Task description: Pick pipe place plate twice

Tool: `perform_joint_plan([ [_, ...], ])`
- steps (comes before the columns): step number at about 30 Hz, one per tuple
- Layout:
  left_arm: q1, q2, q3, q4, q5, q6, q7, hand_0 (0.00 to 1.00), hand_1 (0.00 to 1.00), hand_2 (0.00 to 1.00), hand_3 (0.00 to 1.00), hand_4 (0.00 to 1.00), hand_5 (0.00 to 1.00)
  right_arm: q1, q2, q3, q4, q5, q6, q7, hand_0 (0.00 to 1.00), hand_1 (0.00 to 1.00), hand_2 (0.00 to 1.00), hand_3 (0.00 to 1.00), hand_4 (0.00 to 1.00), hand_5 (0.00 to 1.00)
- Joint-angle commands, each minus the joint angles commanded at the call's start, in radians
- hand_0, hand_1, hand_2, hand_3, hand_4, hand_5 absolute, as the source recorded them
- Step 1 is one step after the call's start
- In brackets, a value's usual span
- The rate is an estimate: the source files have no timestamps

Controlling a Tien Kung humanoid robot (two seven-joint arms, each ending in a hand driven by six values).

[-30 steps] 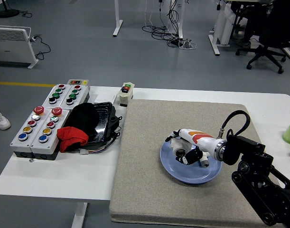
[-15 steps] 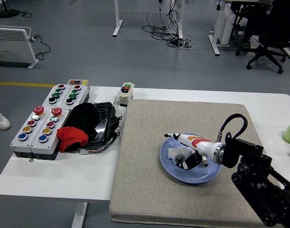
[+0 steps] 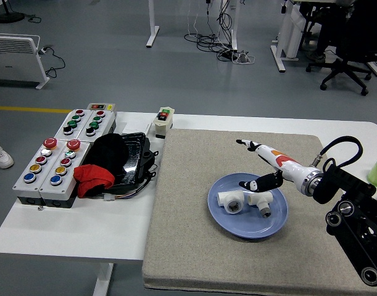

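Compared with the earlier frame, the right hand [image 3: 262,165] has lifted off the blue plate [image 3: 276,226] and drawn back to the right; its white fingers [image 3: 250,145] are now stretched out and hold nothing; two white pipe fittings [image 3: 245,201] lie released inside the plate, just below and left of the hand, not touching it. Both fittings are short plastic pieces with round open ends; they lie side by side, close together. Round and smooth, the plate sits on a grey mat [image 3: 188,246] of rough, felt-like cloth; this mat covers the right part of the white table [image 3: 71,237]. Grey button boxes [image 3: 49,166] with coloured round buttons stand at the left, well apart.
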Motion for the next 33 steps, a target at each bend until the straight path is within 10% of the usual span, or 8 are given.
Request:
perform_joint_plan([
  [13, -0.003, 0.0, -0.008, 0.001, 0.015, 0.0, 0.004, 0.624, 0.576, 0.593, 0.594, 0.288, 0.998, -0.117, -0.029, 0.204, 0.102, 0.535, -0.231, -0.071, 0.849, 0.814, 0.904, 0.868, 0.533, 0.344],
  [15, -0.004, 0.0, -0.008, 0.001, 0.015, 0.0, 0.004, 0.624, 0.576, 0.594, 0.594, 0.288, 0.998, -0.135, -0.033, 0.243, 0.123, 0.619, -0.246, -0.077, 0.839, 0.803, 0.874, 0.88, 0.535, 0.482],
  [33, -0.007, -0.006, -0.026, 0.001, 0.044, -0.001, 0.014, 0.624, 0.578, 0.596, 0.593, 0.288, 0.998, -0.233, -0.035, 0.337, 0.195, 1.247, -0.275, -0.05, 0.841, 0.803, 0.871, 0.892, 0.542, 0.62],
])
